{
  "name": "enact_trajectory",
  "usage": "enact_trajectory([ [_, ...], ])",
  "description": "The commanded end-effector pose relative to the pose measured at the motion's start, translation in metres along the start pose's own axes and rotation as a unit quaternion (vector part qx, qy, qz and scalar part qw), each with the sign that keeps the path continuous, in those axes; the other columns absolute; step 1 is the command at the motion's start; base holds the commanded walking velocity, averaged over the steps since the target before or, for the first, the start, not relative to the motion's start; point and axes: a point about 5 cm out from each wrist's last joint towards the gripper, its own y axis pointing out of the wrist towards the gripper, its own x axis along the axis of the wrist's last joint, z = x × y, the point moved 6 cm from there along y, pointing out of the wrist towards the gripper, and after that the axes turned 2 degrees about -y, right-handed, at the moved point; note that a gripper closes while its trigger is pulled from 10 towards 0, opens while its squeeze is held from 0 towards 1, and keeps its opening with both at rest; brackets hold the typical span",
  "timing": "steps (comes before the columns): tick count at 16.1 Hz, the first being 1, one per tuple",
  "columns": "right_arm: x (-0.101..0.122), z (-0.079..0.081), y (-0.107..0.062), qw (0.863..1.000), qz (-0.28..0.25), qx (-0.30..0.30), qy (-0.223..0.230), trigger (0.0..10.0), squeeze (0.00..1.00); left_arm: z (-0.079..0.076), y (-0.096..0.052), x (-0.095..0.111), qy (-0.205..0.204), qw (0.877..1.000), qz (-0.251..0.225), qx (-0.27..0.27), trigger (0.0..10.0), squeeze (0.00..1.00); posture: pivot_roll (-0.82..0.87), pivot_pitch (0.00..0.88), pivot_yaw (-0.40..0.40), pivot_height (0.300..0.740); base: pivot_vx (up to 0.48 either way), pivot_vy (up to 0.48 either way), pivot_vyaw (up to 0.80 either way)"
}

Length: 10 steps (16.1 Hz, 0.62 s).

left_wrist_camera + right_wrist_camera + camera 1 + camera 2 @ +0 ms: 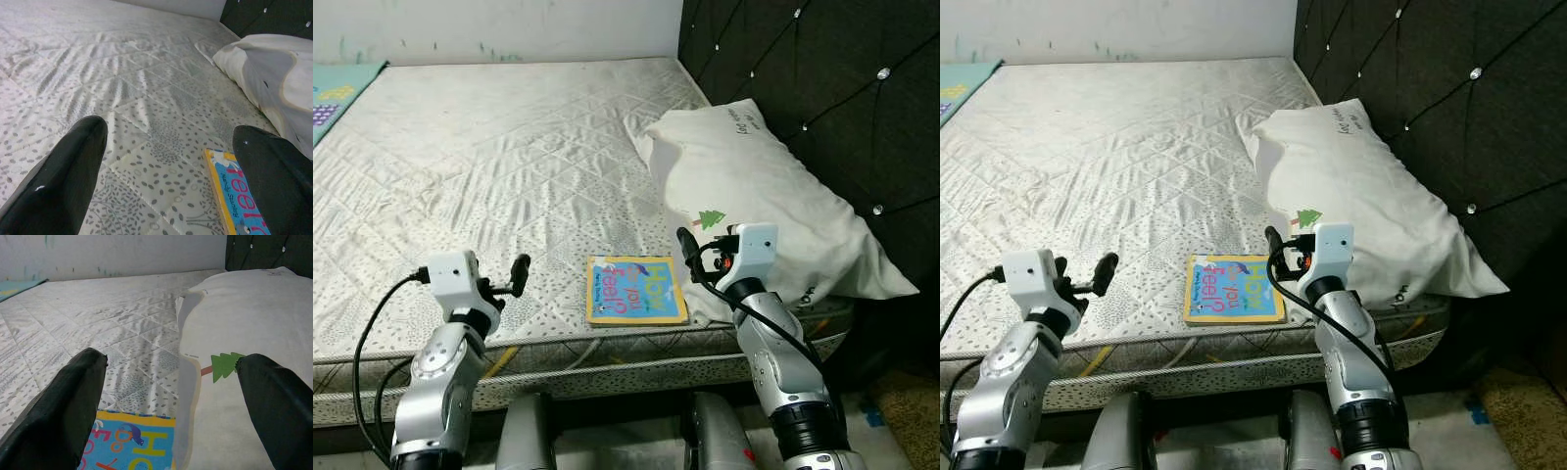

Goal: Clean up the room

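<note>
A blue picture book [636, 289] with a yellow border lies flat on the grey-white mattress [489, 157], close to its front edge. A white pillow [754, 196] with a small green tree print rests to the book's right, against the headboard. My left gripper [515, 278] hovers over the mattress a little left of the book, open with nothing between its fingers [63, 176]. My right gripper [705, 247] is held just above the book's right edge and the pillow's near corner, also open and empty. In the right wrist view the book [137, 443] sits below the fingers [63, 406].
A black tufted headboard [822, 78] runs along the right side of the bed. A teal patterned mat [335, 96] lies at the far left corner. A pale wall [499, 29] stands behind the bed. The mattress's front edge [607, 367] is right before me.
</note>
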Motion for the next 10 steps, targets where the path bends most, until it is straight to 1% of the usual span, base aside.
enact_trajectory([
  [1,0.011,0.000,0.002,1.000,-0.016,0.002,0.004,10.0,0.00,-0.002,-0.002,0.002,0.007,1.000,-0.004,-0.003,10.0,0.00,-0.05,0.000,0.024,0.606,0.000,0.000,0.00],
  [2,0.013,0.003,0.003,1.000,-0.018,0.004,0.007,10.0,0.00,-0.002,-0.002,0.003,0.009,1.000,-0.005,-0.003,10.0,0.00,-0.05,0.000,0.028,0.626,0.000,0.000,0.00],
  [3,0.015,0.007,0.005,1.000,-0.021,0.009,0.011,10.0,0.00,-0.002,0.000,0.006,0.013,1.000,-0.011,-0.005,10.0,0.00,-0.05,0.000,0.032,0.640,0.000,0.000,0.00],
  [5,0.020,0.011,0.008,0.999,-0.030,0.012,0.014,10.0,0.00,-0.003,0.004,0.012,0.030,0.999,-0.018,-0.003,10.0,0.00,-0.04,0.000,0.038,0.664,0.000,0.000,0.00],
  [6,0.022,0.011,0.007,0.999,-0.032,0.013,0.013,10.0,0.00,-0.006,0.004,0.014,0.029,0.999,-0.022,-0.005,10.0,0.00,-0.03,0.000,0.030,0.679,0.000,0.000,0.00],
  [10,0.017,0.006,0.004,1.000,-0.025,0.013,0.007,10.0,0.00,-0.011,0.003,0.011,0.027,0.999,-0.021,-0.008,10.0,0.00,-0.03,0.000,0.020,0.722,0.000,0.000,0.00],
])
